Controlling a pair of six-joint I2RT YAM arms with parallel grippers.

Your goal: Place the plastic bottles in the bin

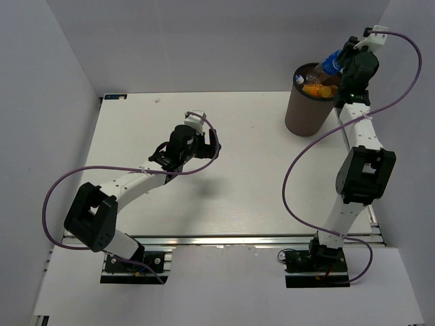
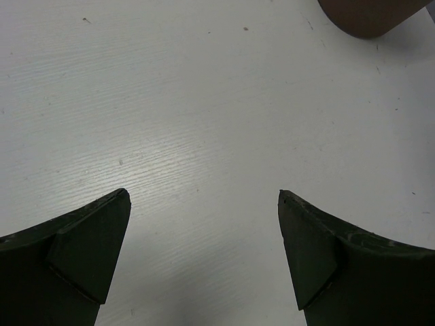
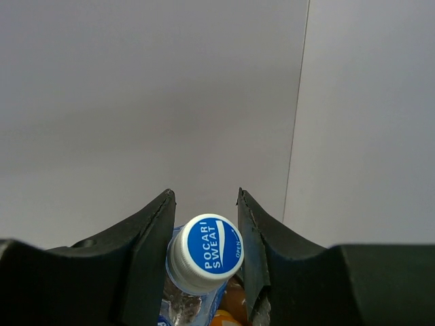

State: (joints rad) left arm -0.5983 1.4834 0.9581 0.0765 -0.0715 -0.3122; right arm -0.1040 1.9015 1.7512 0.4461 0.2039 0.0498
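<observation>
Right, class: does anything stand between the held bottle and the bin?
Nothing visible does. The right gripper holds the bottle tilted over the open mouth of the bin. Orange bottles and another with a white-and-blue cap lie inside, below it.

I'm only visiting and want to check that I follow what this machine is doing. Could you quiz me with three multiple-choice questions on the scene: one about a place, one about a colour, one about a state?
1. Where does the bin stand?
A. Beside the left arm's base
B. At the far right of the table
C. In the table's middle

2. What colour is the cap of the bottle in the right gripper?
A. Blue with a white rim
B. Orange
C. Green

3. What state is the left gripper in?
A. Shut on a bottle
B. Open and empty
C. Down inside the bin

Answers:
1. B: the top view shows the bin at the far right.
2. A: the right wrist view shows a blue top with a white rim.
3. B: its fingers are spread with only bare table between them.
</observation>
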